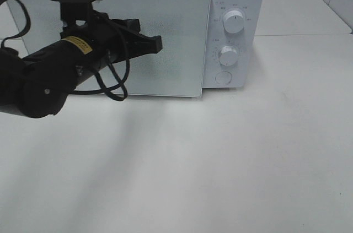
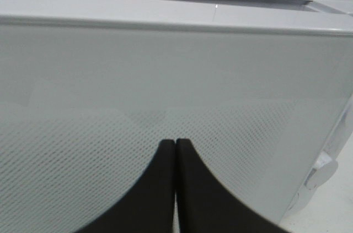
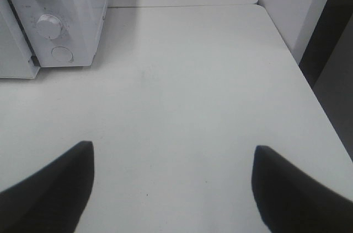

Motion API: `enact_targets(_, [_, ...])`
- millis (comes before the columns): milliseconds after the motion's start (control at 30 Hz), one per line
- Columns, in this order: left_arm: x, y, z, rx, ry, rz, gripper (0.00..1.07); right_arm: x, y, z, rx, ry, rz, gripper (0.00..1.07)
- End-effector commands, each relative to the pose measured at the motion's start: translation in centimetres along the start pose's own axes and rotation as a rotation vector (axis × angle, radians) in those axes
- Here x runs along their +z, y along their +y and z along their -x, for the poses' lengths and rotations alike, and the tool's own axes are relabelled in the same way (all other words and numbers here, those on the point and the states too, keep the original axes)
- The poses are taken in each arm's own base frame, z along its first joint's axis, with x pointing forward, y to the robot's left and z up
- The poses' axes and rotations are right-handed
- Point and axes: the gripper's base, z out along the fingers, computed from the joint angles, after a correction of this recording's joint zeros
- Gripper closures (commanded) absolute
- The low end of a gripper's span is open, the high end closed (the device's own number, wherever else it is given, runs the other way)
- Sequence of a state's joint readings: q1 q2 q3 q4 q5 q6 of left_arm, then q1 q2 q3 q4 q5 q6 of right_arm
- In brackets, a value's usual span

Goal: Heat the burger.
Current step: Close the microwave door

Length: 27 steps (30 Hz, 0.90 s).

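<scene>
1. Left gripper [image 1: 158, 43], closest in, has its jaws pressed together and empty, with its tips right at the microwave door [image 1: 165, 18]; whether they touch it I cannot tell
2. Right gripper [image 3: 173, 146] is spread wide over bare table [image 3: 193, 79], nothing between its jaws, with the microwave [image 3: 66, 18] well off to its side
3. Burger: nowhere in view; possibly behind the frosted door ahead of the left tips
4. Judged: light, soft and stacked, prone to squash or slide apart, so grip low and gently from both sides
</scene>
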<state>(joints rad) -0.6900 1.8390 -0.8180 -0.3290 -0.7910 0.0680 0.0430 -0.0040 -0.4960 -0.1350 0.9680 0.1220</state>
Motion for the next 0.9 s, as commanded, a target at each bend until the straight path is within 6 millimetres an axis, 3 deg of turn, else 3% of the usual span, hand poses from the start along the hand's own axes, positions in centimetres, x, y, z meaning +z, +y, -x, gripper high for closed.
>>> enact_targets(33, [1.0,-0.8,0.5,-0.011,-0.011,-0.009,1.07,-0.3,0.0,-0.1,0.009,-0.029,0.000,0.33])
enact_targets(233, [3.4,-2.3,0.9,-0.032,-0.028,-0.029,1.07,-0.3,0.0,-0.1,0.009,-0.029,0.000,0.33])
enact_targets(633, [6.5,-2.8,1.1,-0.041,-0.046,-0.008,1.07,-0.3,0.0,-0.1,0.009,-0.029,0.000,0.34])
enact_targets(900, [7.2,-2.7,0.7,-0.072,-0.035,0.022,1.07,-0.3,0.0,-0.1,0.010,-0.029,0.000,0.34])
